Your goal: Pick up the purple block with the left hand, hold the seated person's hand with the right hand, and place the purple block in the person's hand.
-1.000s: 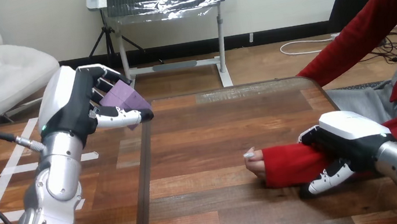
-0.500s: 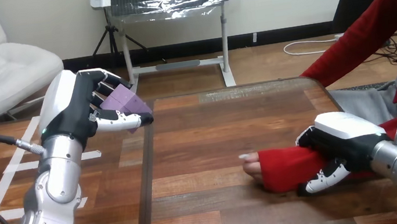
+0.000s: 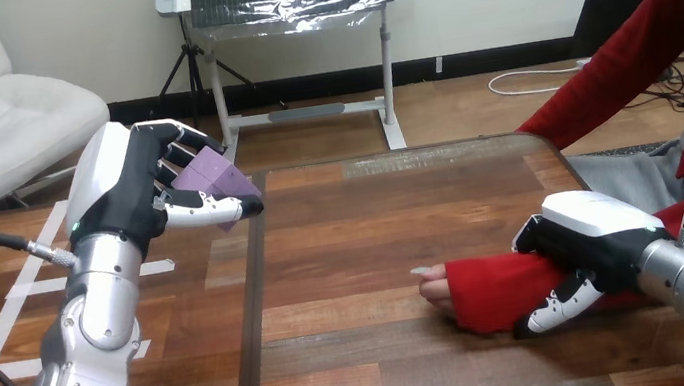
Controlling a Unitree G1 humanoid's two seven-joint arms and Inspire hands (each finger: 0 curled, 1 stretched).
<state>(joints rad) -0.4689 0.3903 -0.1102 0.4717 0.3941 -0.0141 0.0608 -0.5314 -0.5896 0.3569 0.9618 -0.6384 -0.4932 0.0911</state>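
1. Clamping the person's red-sleeved forearm (image 3: 498, 287), the right hand (image 3: 593, 226) sits low at the table's near right, with its fingers over the sleeve and its thumb curled beneath
2. The person's hand (image 3: 435, 288) pokes from that sleeve and rests on the wooden table (image 3: 365, 240)
3. Farther off at the left, the left hand (image 3: 120, 184) stands raised on an upright forearm, its fingers and thumb pinching the purple block (image 3: 215, 178) in the air, well apart from the person's hand

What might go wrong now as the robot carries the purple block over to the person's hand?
1. The person's hand peeks from its red sleeve, not visibly open upward; the angular purple block may tumble onto the wooden table.
2. The left hand grips the block well away from there; it may slip in transit.
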